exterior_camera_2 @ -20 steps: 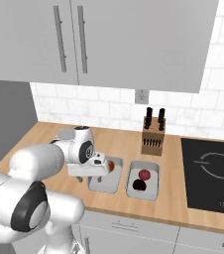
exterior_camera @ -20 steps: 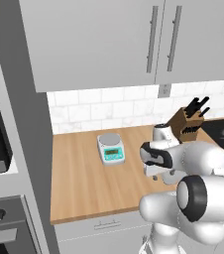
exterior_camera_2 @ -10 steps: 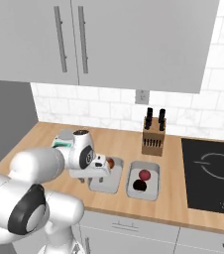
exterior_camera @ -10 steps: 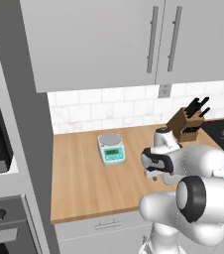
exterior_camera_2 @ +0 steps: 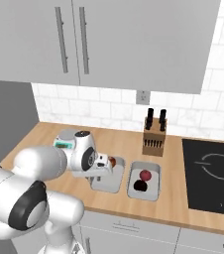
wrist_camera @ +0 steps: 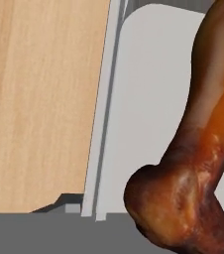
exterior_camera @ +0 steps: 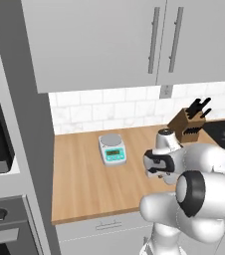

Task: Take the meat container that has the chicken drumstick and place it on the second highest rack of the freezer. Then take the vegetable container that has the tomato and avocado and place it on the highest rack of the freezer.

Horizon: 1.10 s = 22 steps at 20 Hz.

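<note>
Arm bent low over the wooden counter [exterior_camera_2: 183, 198], hand pointing down into the meat container [exterior_camera_2: 109, 179] left of the knife block [exterior_camera_2: 153, 141]. Chicken drumstick [wrist_camera: 193, 163] lies in that container beside its rim. Gripper [exterior_camera_2: 100, 174]: jaw spacing and hold cannot be told.

Pale grey shallow meat container [exterior_camera_2: 109, 179] beside the dark wooden knife block [exterior_camera_2: 153, 141]: its far-left part is covered by the white arm's hand, rim visible on the right and front only. Glossy reddish-brown chicken drumstick [exterior_camera_2: 112, 161] shows as a small lump past the hand; the rest is hidden. Close up, the drumstick [wrist_camera: 193, 149] runs off the top, right and bottom edges. The container wall [wrist_camera: 104, 114] is cut at top and bottom.

Gripper: fingers not discernible, buried behind the wrist; whether they pinch the rim cannot be told.

Second grey vegetable container [exterior_camera_2: 151, 193], on the knife block's near side: the dark lump beside the dark-red round tomato [exterior_camera_2: 145, 174] is too small to identify.

Small grey kitchen scale with teal front [exterior_camera_2: 63, 144], left of the block, is half behind the arm.
</note>
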### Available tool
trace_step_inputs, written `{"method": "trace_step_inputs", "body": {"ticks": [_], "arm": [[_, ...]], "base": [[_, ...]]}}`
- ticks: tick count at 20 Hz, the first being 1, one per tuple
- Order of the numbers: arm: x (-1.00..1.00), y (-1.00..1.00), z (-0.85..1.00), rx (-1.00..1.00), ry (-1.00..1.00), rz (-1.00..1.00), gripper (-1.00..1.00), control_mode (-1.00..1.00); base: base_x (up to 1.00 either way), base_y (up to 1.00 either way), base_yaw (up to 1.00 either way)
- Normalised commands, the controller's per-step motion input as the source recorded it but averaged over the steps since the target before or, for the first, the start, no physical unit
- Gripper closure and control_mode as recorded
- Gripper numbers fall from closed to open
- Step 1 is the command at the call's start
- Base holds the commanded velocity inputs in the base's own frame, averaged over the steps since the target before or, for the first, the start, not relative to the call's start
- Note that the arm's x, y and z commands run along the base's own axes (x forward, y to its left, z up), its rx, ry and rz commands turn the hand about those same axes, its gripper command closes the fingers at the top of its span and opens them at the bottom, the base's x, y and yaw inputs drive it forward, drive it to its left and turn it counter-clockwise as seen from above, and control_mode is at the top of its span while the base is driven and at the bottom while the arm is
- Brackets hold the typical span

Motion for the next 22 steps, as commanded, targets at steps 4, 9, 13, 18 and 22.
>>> {"method": "trace_step_inputs", "body": {"ticks": [4, 9, 13, 18, 22], "arm": [[-0.18, 0.01, -0.09, 0.0, 0.0, 0.0, 1.0, -1.0], [-0.32, 0.04, 0.27, 0.0, 0.0, 0.0, 1.0, -1.0], [-0.53, 0.08, 1.0, 0.0, 0.0, 0.03, 1.0, -1.0], [-0.62, 0.38, 1.0, -0.09, 0.0, 0.06, 1.0, -1.0], [-0.38, 0.48, 1.0, -0.11, 0.03, 0.0, 1.0, -1.0]], "base": [[0.0, 0.0, 0.0], [0.0, 0.0, 0.0], [0.0, 0.0, 0.0], [0.0, 0.0, 0.0], [0.0, 0.0, 0.0]]}}
